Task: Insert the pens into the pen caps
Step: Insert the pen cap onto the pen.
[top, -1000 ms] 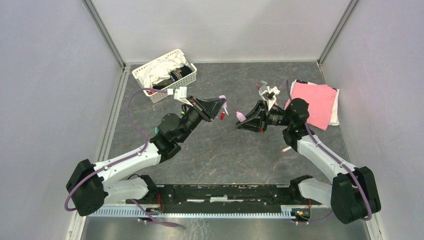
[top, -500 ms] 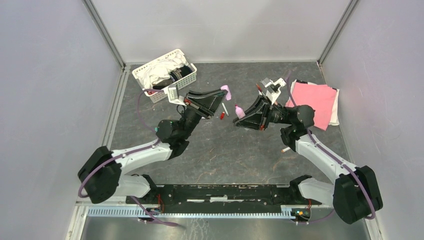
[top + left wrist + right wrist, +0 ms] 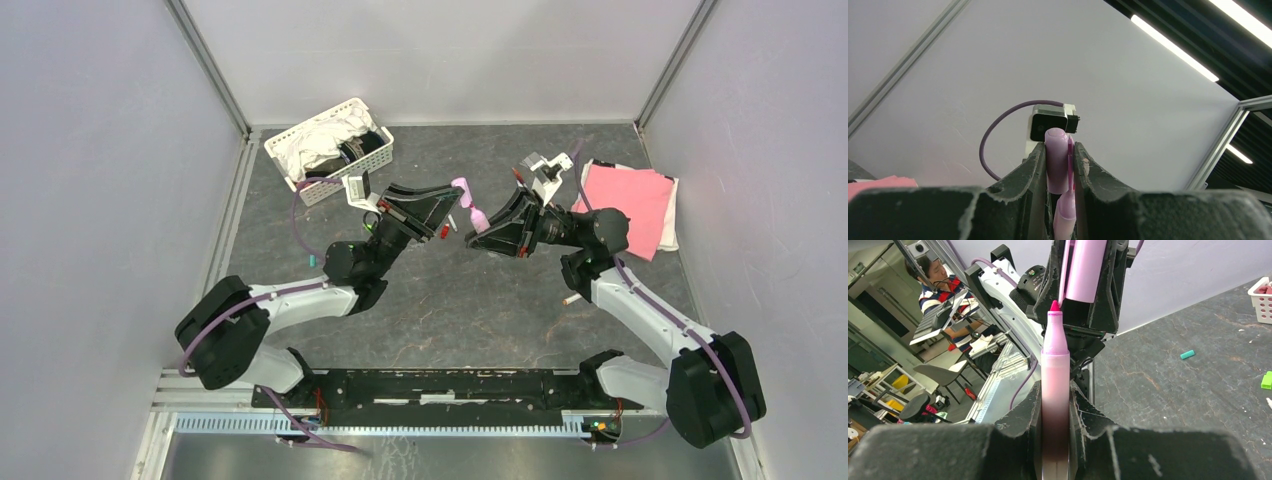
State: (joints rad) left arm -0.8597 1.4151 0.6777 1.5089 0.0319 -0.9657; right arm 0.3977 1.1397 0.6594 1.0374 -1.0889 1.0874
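The pink pen stands upright in the right gripper, whose jaws are closed narrow on its barrel, with the magenta tip pointing away from the wrist. Right at that tip is the open end of the pink cap. In the right wrist view the tip sits at the left edge of the cap's mouth, and the cap leans slightly, so the 2 are not quite in line. Whether the tip touches the rim I cannot tell.

The cap is pinched between the jaws of the left gripper, which are drawn in narrow around it. In the left wrist view its rounded closed end sticks out past the fingertips.

Seen from above, the 2 grippers meet nose to nose over the middle of the far half of the desk, both raised off it, the left arm reaching in from the left and the right arm from the right.

On the desk, a teal cap lies well apart on the left side and a green cap lies further in. 1 loose pen with a pale barrel lies beside the right arm. A white basket of cloths stands at the far left corner, and a pink cloth lies folded at the far right.
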